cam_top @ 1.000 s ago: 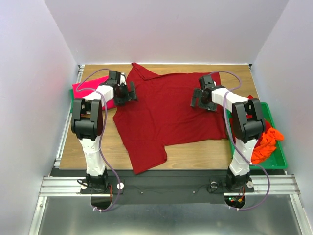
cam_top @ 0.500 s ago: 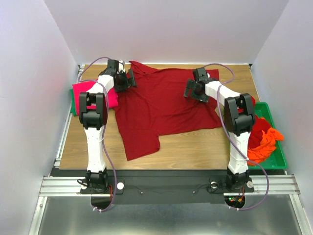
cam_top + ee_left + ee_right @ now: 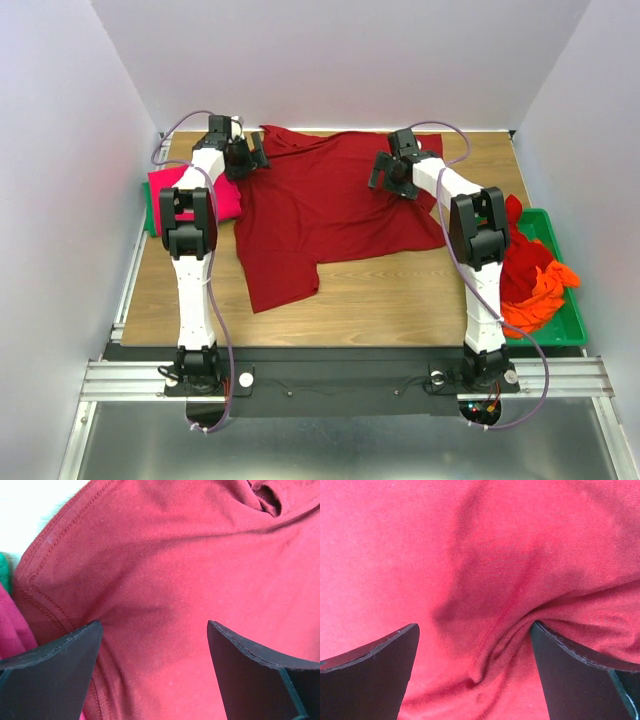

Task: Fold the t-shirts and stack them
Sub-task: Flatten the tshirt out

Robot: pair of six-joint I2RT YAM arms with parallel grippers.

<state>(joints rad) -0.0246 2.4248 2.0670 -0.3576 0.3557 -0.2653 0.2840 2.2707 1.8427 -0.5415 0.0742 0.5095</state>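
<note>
A dark red t-shirt [image 3: 330, 215] lies spread on the wooden table, one sleeve hanging toward the front left. My left gripper [image 3: 251, 160] is over its far left edge, jaws wide open, with cloth [image 3: 175, 565] lying between the fingertips [image 3: 60, 655]. My right gripper [image 3: 384, 180] is over the shirt's far right part, also open, with a raised fold of cloth [image 3: 500, 645] between its jaws. A folded bright pink t-shirt [image 3: 190, 190] lies at the left edge. Orange [image 3: 542, 295] and dark red [image 3: 524, 255] shirts lie bunched in a tray at right.
A green tray [image 3: 565, 335] stands at the right table edge. Something green [image 3: 149, 215] shows under the pink shirt, and also in the left wrist view [image 3: 4, 572]. White walls close in the back and sides. Bare wood [image 3: 390, 300] lies in front of the shirt.
Both grippers have moved toward the back wall, and the dark red shirt has slid back with them. Its front edge and sleeve now lie farther from the arm bases.
</note>
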